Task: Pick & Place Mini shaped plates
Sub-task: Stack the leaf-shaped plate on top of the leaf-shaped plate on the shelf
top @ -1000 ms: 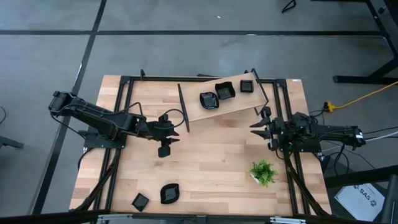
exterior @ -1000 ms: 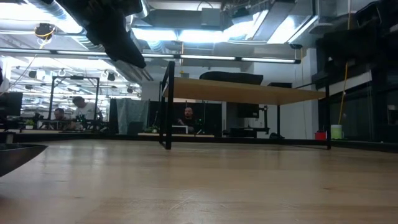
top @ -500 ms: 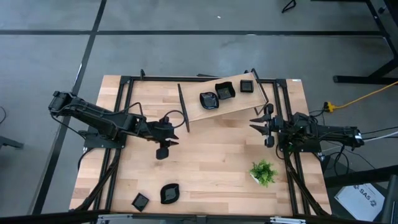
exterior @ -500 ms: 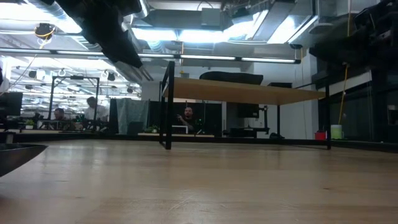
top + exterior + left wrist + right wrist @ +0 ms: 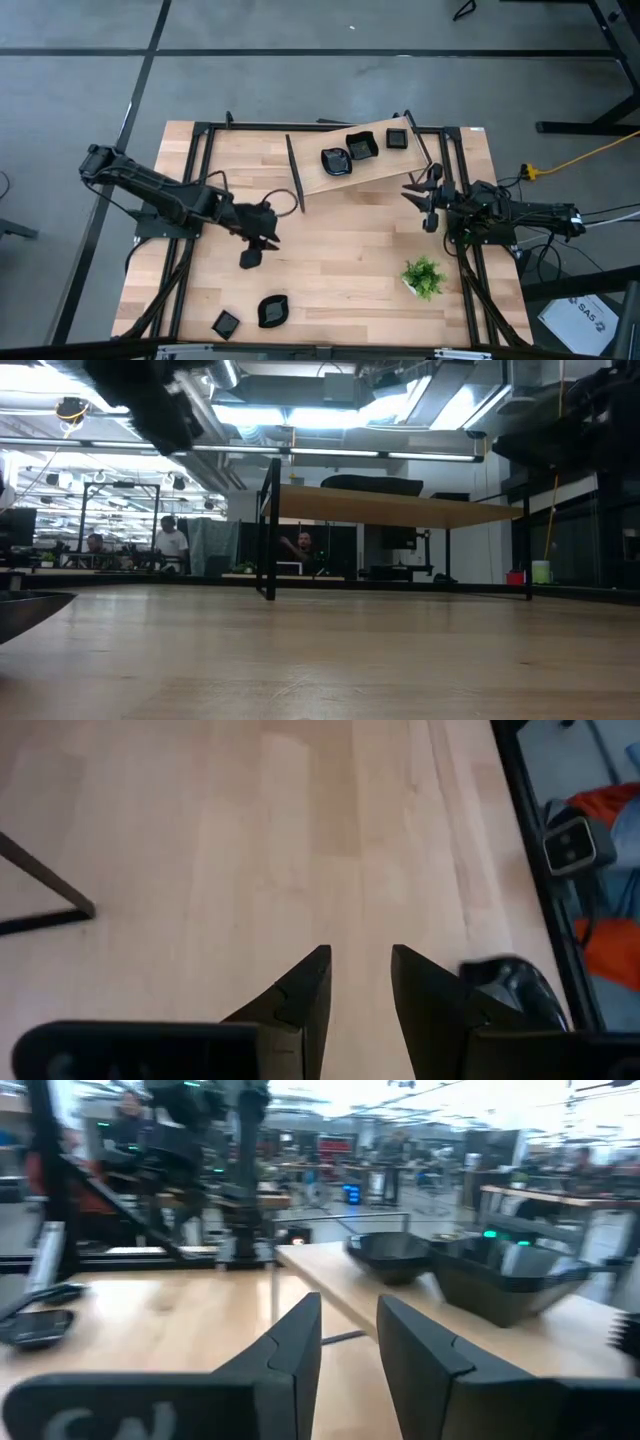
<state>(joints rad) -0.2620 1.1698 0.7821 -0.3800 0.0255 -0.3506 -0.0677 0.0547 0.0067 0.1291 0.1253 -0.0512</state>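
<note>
Plates (image 5: pixel 271 311) sit at your worktop's (image 5: pixel 340 250) 7 o'clock — left pincer (image 5: pixel 250 258) empty, slightly parted; right pincer (image 5: pixel 428 208) likewise.

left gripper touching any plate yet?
Apart. High view: left gripper sits over bare wood, clear of the leaf-like plate and small square plate near the table's front edge.

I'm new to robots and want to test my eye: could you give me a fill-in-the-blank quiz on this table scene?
1. The raised wooden shelf carries ___ black plates.
2. Near the table's front edge lie ___ black plates.
3. The small green potted plant stands nearest the ___ gripper.
4. The left gripper holds ___.

Answers: three; two; right; nothing
</note>
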